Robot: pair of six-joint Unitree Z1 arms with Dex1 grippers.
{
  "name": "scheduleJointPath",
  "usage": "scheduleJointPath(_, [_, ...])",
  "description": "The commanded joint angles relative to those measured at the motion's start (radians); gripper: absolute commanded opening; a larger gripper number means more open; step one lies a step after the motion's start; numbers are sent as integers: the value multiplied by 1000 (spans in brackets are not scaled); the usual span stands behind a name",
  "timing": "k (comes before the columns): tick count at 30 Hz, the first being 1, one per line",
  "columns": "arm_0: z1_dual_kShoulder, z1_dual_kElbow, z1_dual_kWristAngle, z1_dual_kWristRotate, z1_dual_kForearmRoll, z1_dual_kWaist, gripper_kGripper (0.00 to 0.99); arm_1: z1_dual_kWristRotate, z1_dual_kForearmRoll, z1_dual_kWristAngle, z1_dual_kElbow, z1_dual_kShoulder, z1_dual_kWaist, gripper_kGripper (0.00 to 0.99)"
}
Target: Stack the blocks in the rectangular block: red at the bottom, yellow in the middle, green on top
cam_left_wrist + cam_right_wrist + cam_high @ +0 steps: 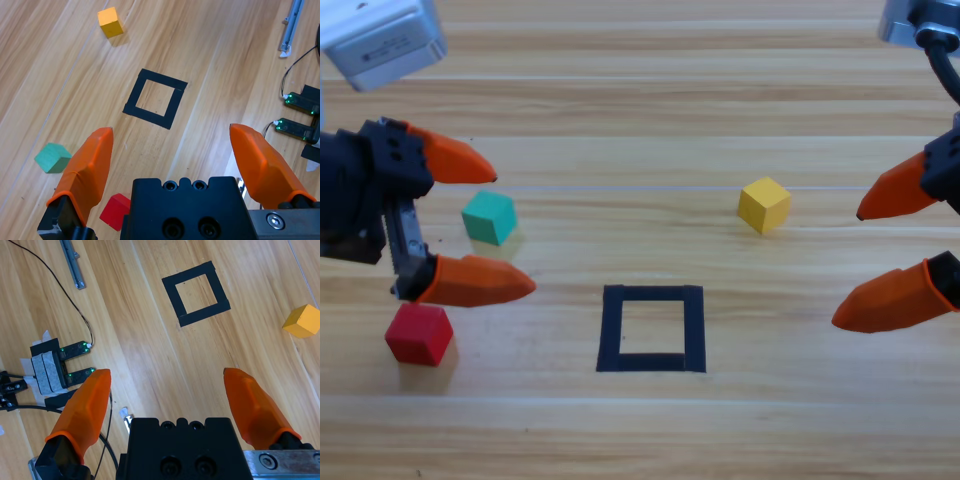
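The red cube [419, 333] [116, 211] lies at the lower left of the table. A teal-green cube [488, 217] [52, 157] sits a little above it, and the yellow cube [764, 204] [110, 22] [303, 321] rests right of centre. The black tape rectangle [652, 328] [155, 98] [196, 292] is at the middle front, with bare wood inside it. My left gripper [510, 229] [171, 134] hovers open at the left edge, near the green cube and above it. At the right edge my right gripper [848, 267] [166, 375] is open and holds nothing.
In the wrist views, small circuit boards with green lights [297, 115] [62, 362], black cables and a metal rail [71, 263] lie past the table's front part.
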Motion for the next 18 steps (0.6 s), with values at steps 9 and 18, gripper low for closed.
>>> scheduleJointPath(9, [23,20,-2,5,-8,-22,990,53,29,-8,-2,-1,25,989])
scheduleJointPath(18, [26,21,0,7,-10,-22,990,443,48,-341,-119,45,-79,986])
